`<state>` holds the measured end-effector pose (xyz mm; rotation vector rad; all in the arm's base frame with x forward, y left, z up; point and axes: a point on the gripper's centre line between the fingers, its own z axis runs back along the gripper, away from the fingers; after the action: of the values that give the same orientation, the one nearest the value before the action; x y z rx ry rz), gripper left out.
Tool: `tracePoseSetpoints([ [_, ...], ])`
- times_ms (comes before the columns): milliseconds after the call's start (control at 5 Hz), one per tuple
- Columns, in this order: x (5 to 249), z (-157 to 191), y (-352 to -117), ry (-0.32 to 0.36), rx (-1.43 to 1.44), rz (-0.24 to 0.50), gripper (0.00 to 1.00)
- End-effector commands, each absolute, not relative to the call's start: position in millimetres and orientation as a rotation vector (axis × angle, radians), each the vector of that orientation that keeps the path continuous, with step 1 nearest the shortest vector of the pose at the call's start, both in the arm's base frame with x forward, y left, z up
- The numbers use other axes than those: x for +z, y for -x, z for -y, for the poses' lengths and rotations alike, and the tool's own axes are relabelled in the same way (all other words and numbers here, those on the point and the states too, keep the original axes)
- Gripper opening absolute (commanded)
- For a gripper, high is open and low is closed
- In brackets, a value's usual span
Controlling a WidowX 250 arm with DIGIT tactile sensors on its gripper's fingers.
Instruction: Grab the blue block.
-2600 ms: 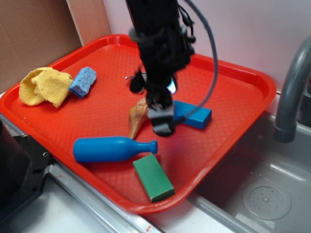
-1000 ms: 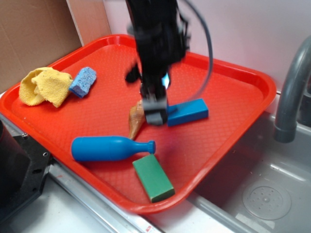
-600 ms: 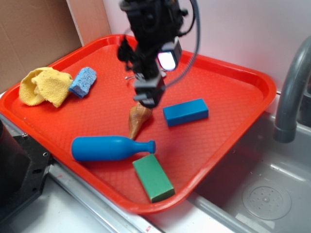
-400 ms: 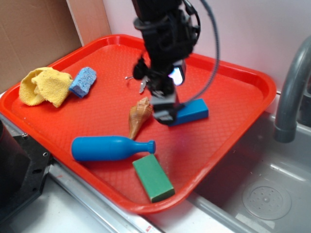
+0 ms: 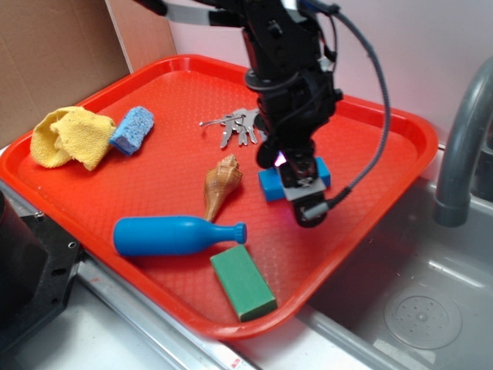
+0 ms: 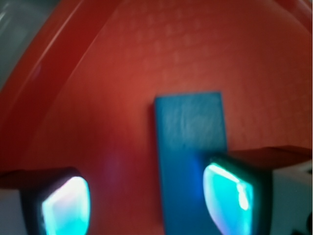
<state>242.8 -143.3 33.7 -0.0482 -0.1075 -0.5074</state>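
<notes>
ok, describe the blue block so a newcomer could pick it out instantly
Start at the red tray beside the sink. The blue block lies right of centre, under the gripper, just right of the seashell. It is a flat-faced bright-blue brick, unlike the bottle-shaped blue toy or the porous sponge.

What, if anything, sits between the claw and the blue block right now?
Nothing visible. The black claw hangs open over the small bright-blue rectangular block, only bare red plastic tray around it. One finger overlaps the block's edge, so the block is off-centre between the fingers.
</notes>
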Motion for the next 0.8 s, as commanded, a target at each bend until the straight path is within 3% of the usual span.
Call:
tracePoseSetpoints([
  [0,6,138,-260,-0.015,-0.532,0.064,1.00],
  [400,26,93,-256,-0.007,-0.449,0.070,1.00],
  [600,59,89,-241,0.050,-0.471,0.116,1.00],
])
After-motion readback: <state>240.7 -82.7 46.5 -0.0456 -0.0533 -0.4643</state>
